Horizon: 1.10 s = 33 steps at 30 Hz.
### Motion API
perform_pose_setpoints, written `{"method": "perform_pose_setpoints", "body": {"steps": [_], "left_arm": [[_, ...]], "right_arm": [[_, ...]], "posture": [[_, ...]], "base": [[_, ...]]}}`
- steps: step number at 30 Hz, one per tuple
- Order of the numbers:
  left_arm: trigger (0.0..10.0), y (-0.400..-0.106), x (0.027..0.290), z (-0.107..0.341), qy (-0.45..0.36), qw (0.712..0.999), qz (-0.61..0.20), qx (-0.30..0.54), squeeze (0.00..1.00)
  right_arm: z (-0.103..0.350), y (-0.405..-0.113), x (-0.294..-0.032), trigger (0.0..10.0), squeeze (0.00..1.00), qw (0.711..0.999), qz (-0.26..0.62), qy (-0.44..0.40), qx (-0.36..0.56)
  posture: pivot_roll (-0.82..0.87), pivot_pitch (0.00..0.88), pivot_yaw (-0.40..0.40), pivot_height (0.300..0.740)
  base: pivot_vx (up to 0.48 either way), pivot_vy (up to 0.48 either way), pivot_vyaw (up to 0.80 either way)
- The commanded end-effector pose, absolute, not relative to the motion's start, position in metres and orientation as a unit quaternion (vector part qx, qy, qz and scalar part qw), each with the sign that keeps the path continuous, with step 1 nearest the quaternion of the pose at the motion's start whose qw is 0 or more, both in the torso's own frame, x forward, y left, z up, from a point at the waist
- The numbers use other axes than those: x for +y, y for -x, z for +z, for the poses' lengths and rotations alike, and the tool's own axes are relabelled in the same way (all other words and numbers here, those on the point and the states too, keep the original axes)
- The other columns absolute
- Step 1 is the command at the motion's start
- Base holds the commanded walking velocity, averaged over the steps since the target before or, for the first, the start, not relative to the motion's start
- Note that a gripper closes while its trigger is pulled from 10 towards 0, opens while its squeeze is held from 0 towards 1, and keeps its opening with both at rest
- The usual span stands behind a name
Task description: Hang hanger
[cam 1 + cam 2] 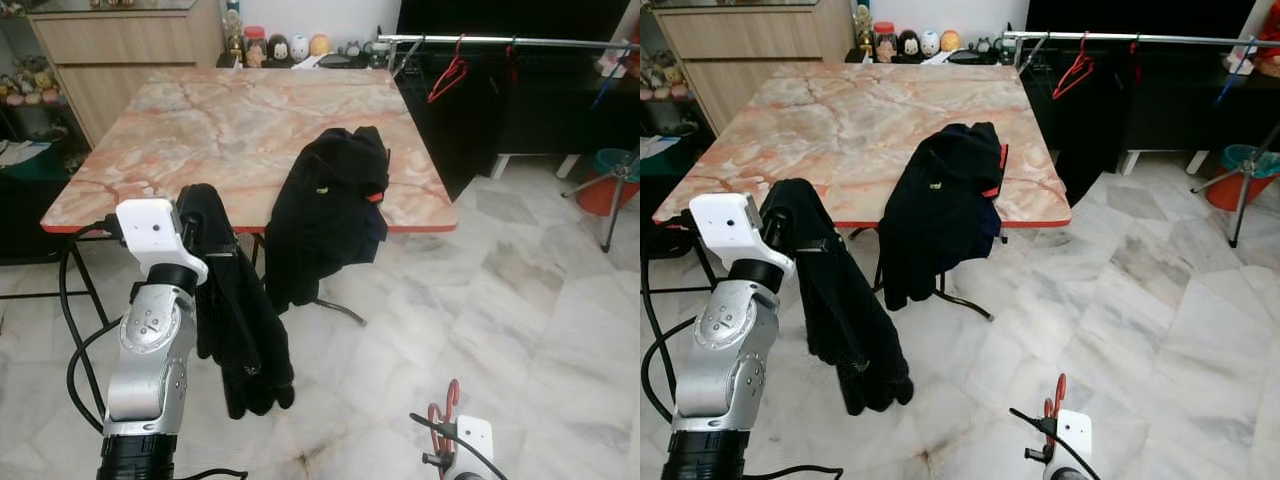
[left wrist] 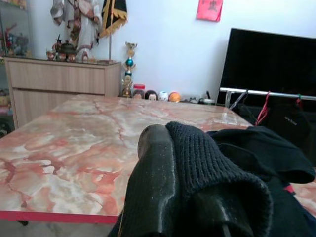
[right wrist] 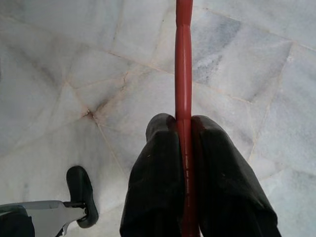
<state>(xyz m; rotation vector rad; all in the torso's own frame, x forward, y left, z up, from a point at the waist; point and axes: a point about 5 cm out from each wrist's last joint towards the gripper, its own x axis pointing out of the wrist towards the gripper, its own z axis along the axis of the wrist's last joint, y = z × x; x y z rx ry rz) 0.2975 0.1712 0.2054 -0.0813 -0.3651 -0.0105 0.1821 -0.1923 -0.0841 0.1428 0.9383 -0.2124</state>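
Note:
My left gripper (image 1: pixel 205 215) is raised at the near left corner of the marble table (image 1: pixel 230 130), shut on a black garment (image 1: pixel 240 320) that hangs down from it toward the floor. In the left wrist view the black knit cloth (image 2: pixel 207 168) covers one finger (image 2: pixel 153 187). Low at the bottom of the head views, my right gripper (image 3: pixel 183 143) is shut on a red hanger (image 1: pixel 443 405). A second black garment (image 1: pixel 330 210) drapes over the table's front edge. A metal rail (image 1: pixel 500 41) at the back right carries another red hanger (image 1: pixel 447 75).
A wooden cabinet (image 1: pixel 120 50) stands behind the table on the left. Small figurines (image 1: pixel 290 46) line the back. A black TV unit (image 1: pixel 540 90) sits behind the rail. A tripod (image 1: pixel 615 185) and an orange bucket (image 1: pixel 610 180) stand at the far right on the marble floor.

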Motion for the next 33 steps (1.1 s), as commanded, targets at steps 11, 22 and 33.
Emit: {"method": "perform_pose_setpoints", "body": {"steps": [11,22,33], "left_arm": [[10.0,-0.304,0.174,0.235,0.031,0.974,-0.018,-0.225,0.0],[10.0,-0.325,0.17,0.254,0.015,0.97,-0.04,-0.24,0.0],[10.0,-0.368,0.158,0.316,-0.008,0.957,-0.07,-0.283,0.0]], "right_arm": [[-0.085,-0.18,-0.193,10.0,0.0,0.882,-0.099,-0.066,0.457],[-0.084,-0.182,-0.192,10.0,0.0,0.882,-0.099,-0.067,0.456],[-0.084,-0.185,-0.19,10.0,0.0,0.883,-0.1,-0.07,0.454]], "posture": [[0.15,0.0,-0.021,0.74],[0.16,0.0,-0.028,0.74],[0.16,0.0,-0.023,0.74]], "base": [[0.329,0.0,0.0],[0.332,0.0,0.0],[0.346,0.0,0.0]]}}
